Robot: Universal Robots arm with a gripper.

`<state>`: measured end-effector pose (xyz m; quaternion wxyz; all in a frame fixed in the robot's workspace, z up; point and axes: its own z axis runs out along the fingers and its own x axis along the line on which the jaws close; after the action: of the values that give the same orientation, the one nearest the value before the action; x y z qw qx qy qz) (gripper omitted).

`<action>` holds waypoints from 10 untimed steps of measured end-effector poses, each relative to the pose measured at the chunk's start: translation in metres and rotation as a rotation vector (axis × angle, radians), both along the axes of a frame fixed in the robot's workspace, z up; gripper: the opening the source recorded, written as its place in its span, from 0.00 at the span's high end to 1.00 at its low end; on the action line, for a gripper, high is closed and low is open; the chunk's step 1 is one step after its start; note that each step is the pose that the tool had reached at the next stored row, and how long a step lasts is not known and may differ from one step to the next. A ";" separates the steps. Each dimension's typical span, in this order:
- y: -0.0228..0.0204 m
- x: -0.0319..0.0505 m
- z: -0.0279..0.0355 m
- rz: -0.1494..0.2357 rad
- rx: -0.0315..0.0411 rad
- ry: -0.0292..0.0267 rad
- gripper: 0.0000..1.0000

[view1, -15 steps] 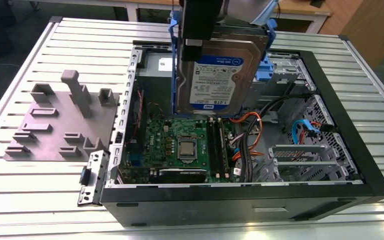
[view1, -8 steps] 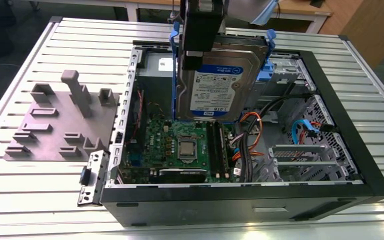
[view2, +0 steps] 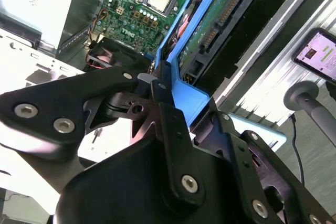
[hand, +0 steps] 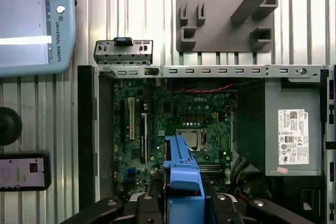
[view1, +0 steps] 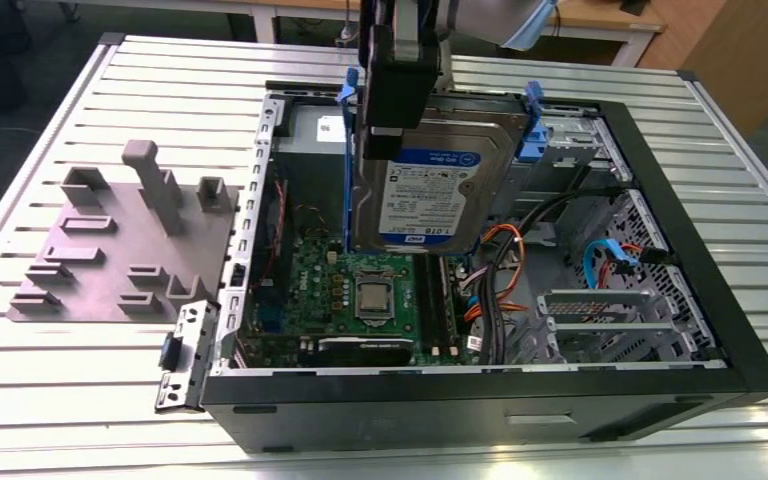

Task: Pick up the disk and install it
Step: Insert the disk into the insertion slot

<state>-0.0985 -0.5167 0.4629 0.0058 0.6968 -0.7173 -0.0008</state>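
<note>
The disk hangs on edge above the open computer case, label side out, its lower end over the motherboard near the processor socket; it is not seated in any bay. The gripper is closed on the disk from above. In the second wrist view its fingers pinch the blue rail, not the metal body. Risk, judged: the rail is thin moulded plastic and may flex or slide in the pads, so the disk could rotate or drop onto the board below. An off-line descent could snag the orange and black cables just beside the disk, or catch a rail on the sheet-metal drive cage. Materials: the disk is flat, rectangular silver metal with a glossy white-and-blue label and a green circuit board on its other face. The case is black outside, perforated grey steel inside, with folded edges. The table is ribbed aluminium slats. A matte grey fixture plate with raised blocks lies beside the case at the exterior view's left.
</note>
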 end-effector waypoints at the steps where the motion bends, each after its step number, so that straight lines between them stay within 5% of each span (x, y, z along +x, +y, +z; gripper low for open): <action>1: -0.0011 0.0000 -0.0132 0.000 -0.0001 0.0000 0.64; 10: -0.0012 0.0000 -0.0139 0.000 -0.0001 0.0000 0.64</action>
<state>-0.0985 -0.5179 0.4489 0.0059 0.6968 -0.7173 -0.0008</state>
